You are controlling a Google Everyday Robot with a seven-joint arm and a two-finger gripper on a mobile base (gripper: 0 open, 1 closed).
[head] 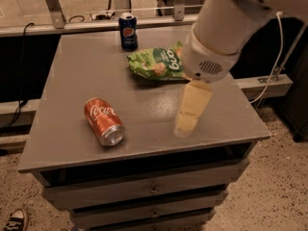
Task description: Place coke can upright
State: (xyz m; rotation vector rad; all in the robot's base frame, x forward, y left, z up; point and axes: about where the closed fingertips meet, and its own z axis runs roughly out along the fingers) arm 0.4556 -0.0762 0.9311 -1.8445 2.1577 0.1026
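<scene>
The coke can, red-orange with white script, lies on its side on the front left part of the grey table, its silver end facing the front edge. My gripper, cream-coloured, hangs below the big white arm over the table's right-middle, pointing down. It is to the right of the can, about a can's length or more away, and holds nothing that I can see.
A dark blue Pepsi can stands upright at the back of the table. A green snack bag lies behind the gripper, partly covered by the arm. Drawers sit below the tabletop. A cable hangs at the right.
</scene>
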